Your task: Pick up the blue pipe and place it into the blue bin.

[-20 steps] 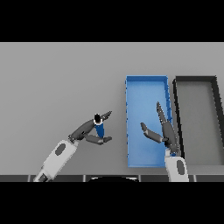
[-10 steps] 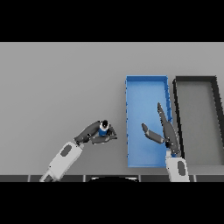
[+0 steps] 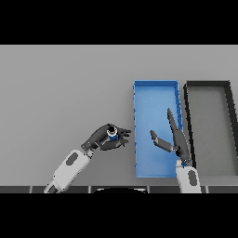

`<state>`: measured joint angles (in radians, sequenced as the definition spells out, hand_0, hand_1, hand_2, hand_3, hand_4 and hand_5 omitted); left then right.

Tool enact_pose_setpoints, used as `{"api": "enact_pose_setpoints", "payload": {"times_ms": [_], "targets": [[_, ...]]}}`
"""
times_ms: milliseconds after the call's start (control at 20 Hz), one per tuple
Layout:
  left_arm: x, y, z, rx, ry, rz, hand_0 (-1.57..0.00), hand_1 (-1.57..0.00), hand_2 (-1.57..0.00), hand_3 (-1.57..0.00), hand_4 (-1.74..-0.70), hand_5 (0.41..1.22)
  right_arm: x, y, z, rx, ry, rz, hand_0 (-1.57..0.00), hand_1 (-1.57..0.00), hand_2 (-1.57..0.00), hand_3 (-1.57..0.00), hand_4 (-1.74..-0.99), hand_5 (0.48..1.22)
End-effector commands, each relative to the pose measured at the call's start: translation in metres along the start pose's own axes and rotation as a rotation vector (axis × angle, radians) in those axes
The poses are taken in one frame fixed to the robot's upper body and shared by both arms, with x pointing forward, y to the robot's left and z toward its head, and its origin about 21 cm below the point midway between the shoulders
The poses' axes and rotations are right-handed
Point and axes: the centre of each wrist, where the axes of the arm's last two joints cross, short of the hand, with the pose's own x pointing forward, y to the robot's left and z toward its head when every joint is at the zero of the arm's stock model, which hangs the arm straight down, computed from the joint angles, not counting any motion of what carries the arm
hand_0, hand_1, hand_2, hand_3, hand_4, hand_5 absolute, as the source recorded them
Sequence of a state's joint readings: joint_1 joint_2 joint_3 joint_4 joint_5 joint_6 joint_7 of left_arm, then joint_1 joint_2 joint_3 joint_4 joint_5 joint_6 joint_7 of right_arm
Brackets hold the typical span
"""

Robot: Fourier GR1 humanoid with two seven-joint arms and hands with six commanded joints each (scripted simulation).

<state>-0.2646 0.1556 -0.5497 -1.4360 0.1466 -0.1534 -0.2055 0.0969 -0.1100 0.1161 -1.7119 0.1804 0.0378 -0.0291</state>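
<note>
The blue pipe [image 3: 112, 134] is a short blue cylinder with a dark top. My left hand [image 3: 103, 138] has its fingers and thumb curled round it, just left of the blue bin [image 3: 155, 97], and only the pipe's top end shows. The bin is a long open blue tray on the table's right half. My right hand [image 3: 174, 138] is open, fingers straight and thumb spread, held over the bin's near right part.
A dark grey bin [image 3: 208, 125] of the same shape lies right beside the blue one, at the right edge. The grey table [image 3: 60, 93] spreads wide to the left and far side.
My left hand has closed round the pipe and carried it right, toward the blue bin. The right hand has stayed where it was.
</note>
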Motion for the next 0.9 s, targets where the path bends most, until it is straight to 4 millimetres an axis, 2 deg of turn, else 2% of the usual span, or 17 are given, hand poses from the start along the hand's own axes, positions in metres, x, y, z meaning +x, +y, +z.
{"api": "enact_pose_setpoints", "payload": {"times_ms": [0,250,450,500,600,700,800,850], "targets": [[0.007,-0.001,-0.003,-0.006,-0.013,-0.002,-1.53,-1.54,-1.54,-1.46,-1.73,1.208,0.0,0.001,0.002,-0.002,-0.001,0.0,0.0,0.0,0.0,0.0,-1.172,0.603],[0.031,-0.008,-0.011,-0.049,0.001,-0.026,-1.56,-1.56,-1.56,-1.49,-1.74,1.217,-0.004,-0.005,0.002,-0.01,-0.019,0.013,0.0,0.0,0.0,0.0,-1.141,0.603],[0.034,-0.01,-0.01,-0.056,0.018,-0.045,-1.57,-1.57,-1.57,-1.5,-1.74,1.219,-0.004,-0.004,0.004,-0.005,-0.013,0.008,0.0,0.0,0.0,0.0,-1.127,0.605],[0.036,-0.006,-0.011,-0.054,0.025,-0.053,-1.57,-1.57,-1.57,-1.5,-1.74,1.219,-0.004,-0.004,0.003,-0.004,-0.009,0.006,0.0,0.0,0.0,0.0,-1.141,0.605],[0.032,-0.011,-0.008,-0.059,0.04,-0.052,-1.57,-1.57,-1.57,-1.5,-1.74,1.219,-0.004,-0.005,0.002,-0.003,-0.006,0.004,0.0,0.0,0.0,0.0,-1.178,0.605],[0.033,-0.01,-0.012,-0.059,0.046,-0.06,-1.57,-1.57,-1.57,-1.49,-1.74,1.219,-0.002,-0.002,-0.001,-0.003,-0.02,-0.009,0.0,0.0,0.0,0.0,-1.176,0.605],[0.032,-0.009,-0.01,-0.061,0.044,-0.057,-1.57,-1.57,-1.57,-1.5,-1.74,1.22,0.002,-0.007,0.001,0.042,-0.097,-0.08,0.0,0.0,0.0,0.0,-1.196,0.622],[0.031,-0.011,-0.011,-0.064,0.052,-0.054,-1.57,-1.57,-1.57,-1.5,-1.74,1.22,0.01,-0.015,-0.002,0.087,-0.142,-0.149,0.0,0.0,0.0,0.0,-1.195,0.608]]}}
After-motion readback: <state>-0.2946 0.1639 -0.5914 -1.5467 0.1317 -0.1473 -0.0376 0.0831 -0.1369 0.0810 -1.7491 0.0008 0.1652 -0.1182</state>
